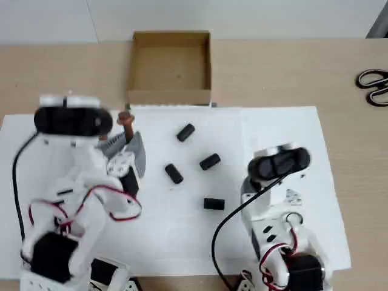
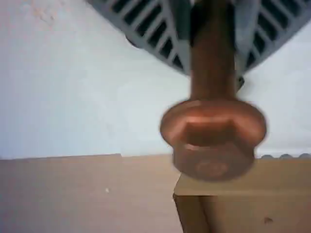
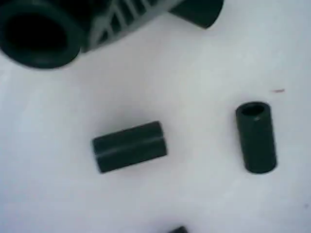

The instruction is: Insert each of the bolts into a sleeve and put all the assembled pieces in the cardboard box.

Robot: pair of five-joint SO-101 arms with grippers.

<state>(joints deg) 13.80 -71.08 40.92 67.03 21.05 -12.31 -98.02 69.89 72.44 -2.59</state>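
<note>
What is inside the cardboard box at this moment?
In the high view, the cardboard box shows just its bare brown floor and inner walls. Its near wall covers the strip of floor right behind it.

left fingers (image 2: 146,34) clamped — right arm (image 1: 273,209) hunched
</note>
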